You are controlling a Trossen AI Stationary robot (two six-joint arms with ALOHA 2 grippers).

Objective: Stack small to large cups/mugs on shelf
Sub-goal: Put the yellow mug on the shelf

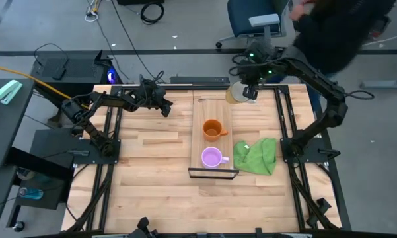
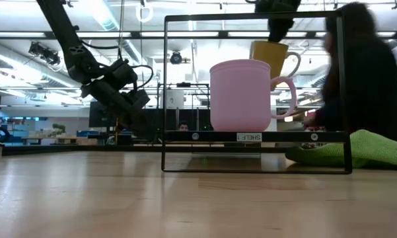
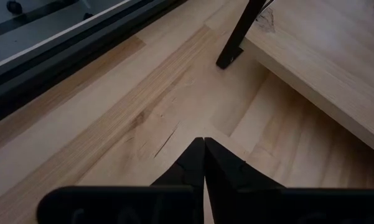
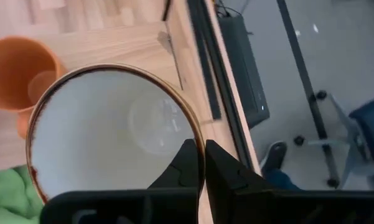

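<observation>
The right gripper [image 4: 204,163] has the cream mug [image 4: 112,134] pinched by its rim, jaws clamped either side of the thin wall, and it hangs in the air over the far end of the shelf [image 1: 212,109]. That looks like glazed ceramic: stiff, slick, weighty and breakable, so a rim pinch leaves the mug free to swing or slip. The handle side would be no better for these narrow fingers.

On the shelf, the orange mug [image 1: 213,129] sits mid-plank and the small purple mug [image 1: 212,157] near the black-framed end, apart from each other. Open plank shows beyond the orange mug, towards the far edge, so I judge there is room to set down. The green cloth [image 1: 256,156] lies just beside the shelf on the worktop [image 1: 152,172].

The left gripper [image 1: 165,109] waits over the worktop's far left, jaws closed on nothing.
</observation>
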